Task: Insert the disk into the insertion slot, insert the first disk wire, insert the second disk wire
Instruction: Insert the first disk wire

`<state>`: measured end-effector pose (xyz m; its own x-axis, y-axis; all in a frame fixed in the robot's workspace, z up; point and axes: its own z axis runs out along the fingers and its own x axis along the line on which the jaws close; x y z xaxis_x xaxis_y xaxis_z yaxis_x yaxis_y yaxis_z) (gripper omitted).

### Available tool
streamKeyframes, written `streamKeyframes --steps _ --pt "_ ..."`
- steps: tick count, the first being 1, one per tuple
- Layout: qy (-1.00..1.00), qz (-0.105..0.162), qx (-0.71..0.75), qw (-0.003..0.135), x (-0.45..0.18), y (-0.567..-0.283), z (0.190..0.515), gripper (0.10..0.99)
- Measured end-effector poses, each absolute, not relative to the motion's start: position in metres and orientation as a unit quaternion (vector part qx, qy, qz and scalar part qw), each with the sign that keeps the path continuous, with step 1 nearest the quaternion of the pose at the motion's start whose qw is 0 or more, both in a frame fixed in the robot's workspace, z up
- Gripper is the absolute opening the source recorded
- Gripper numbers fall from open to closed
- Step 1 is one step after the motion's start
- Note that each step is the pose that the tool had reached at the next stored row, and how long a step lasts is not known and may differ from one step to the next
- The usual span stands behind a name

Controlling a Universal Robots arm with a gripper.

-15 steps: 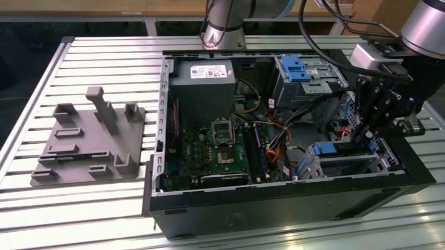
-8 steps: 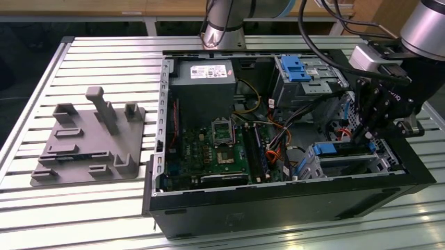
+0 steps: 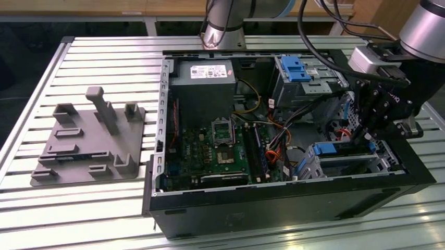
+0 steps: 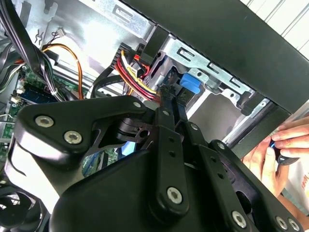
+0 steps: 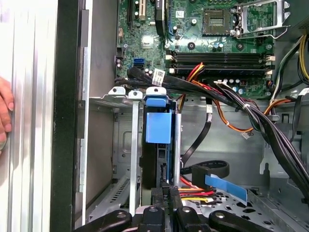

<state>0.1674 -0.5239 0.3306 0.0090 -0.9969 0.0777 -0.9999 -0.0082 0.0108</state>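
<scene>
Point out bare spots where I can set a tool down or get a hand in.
Bare table slats around the grey fixture, on the exterior view's left. Crowded: cables and gripper around the drive cage inside the case.

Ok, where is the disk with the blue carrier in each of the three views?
Exterior view: the disk sits in the insertion slot, near the exterior view's right.
First wrist view: its blue end faces the camera, inside the slot.
Second wrist view: its blue end shows beside the red and yellow wires.
Shared landmark: the green motherboard.
</scene>
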Motion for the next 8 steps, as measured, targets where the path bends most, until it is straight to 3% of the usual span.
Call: streamKeyframes --steps 8 --pt "-0.703 0.024 0.71 0.031 0.1675 -0.5248 0.3266 0.165"
